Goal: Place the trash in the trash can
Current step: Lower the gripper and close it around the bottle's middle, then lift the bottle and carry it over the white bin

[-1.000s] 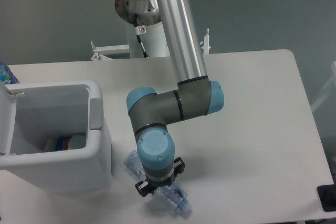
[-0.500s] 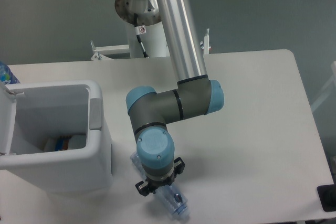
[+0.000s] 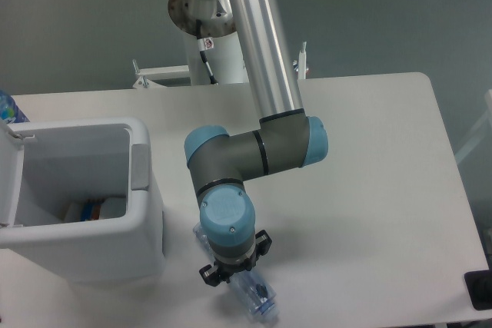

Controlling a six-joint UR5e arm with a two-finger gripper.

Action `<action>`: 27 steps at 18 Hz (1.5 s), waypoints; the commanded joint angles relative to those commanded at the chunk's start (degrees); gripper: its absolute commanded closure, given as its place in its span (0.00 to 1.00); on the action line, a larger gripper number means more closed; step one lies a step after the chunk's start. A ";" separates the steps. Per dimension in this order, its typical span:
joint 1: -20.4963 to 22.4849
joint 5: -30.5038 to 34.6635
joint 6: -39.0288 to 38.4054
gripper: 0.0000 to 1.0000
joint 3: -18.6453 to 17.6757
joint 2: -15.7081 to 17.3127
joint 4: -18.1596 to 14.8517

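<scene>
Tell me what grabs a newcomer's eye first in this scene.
The big silver-and-grey robot arm with light-blue joint caps dominates, reaching down from the top to the table's near edge. Its tool sits directly over a clear crushed plastic bottle lying there, with its fingers visible on either side. To the left stands an open white boxy plastic bin with something already inside.

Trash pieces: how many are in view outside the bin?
1: a crushed clear bottle lies on the table under the gripper. Some items already sit inside the bin; the arm may hide more.
</scene>
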 joint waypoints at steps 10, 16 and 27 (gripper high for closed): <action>0.00 0.70 0.26 0.51 -0.18 0.26 0.09; 0.00 0.62 0.61 0.52 -0.26 1.05 0.00; 0.88 -0.78 2.37 0.52 3.07 5.44 8.58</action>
